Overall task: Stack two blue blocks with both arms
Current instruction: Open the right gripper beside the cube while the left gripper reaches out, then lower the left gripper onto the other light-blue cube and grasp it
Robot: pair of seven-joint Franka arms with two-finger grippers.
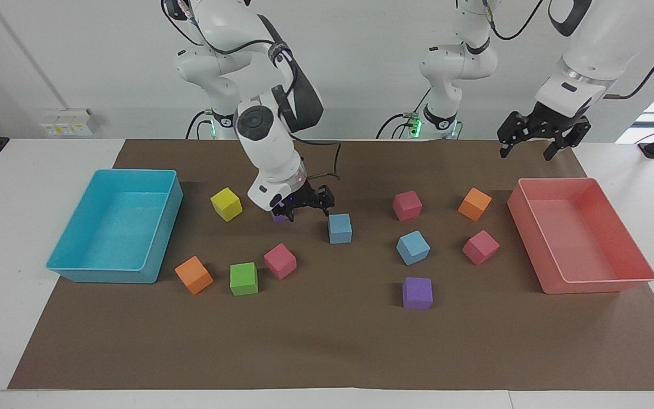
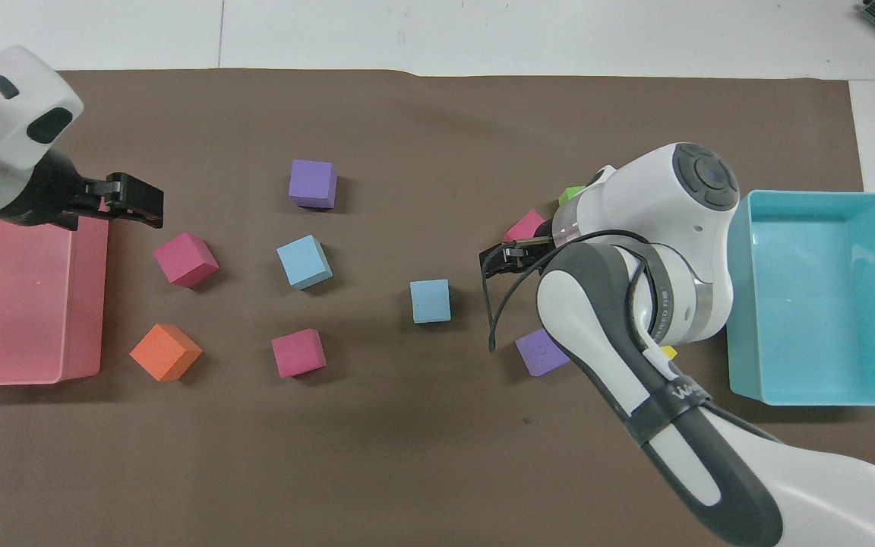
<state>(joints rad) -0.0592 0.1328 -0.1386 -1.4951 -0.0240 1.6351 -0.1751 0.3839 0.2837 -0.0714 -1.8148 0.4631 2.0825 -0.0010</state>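
Two sky-blue blocks lie apart on the brown mat. One blue block [image 1: 340, 228] [image 2: 431, 301] is near the middle. The other blue block [image 1: 413, 247] [image 2: 304, 261] lies toward the left arm's end, a little farther from the robots. My right gripper [image 1: 308, 211] [image 2: 497, 260] hangs open and empty well above the mat, beside the middle block and near a pink cube [image 1: 279, 216]. My left gripper [image 1: 525, 151] [image 2: 147, 203] is open, empty and raised, above the mat by the pink tray's [image 1: 557, 180] corner.
A turquoise tray [image 1: 134, 171] stands at the right arm's end. Loose cubes are scattered about: yellow [image 1: 226, 204], green [image 1: 243, 279], orange [image 1: 193, 274] [image 1: 474, 204], pink [image 1: 280, 261] [image 1: 407, 205] [image 1: 481, 247], and purple.
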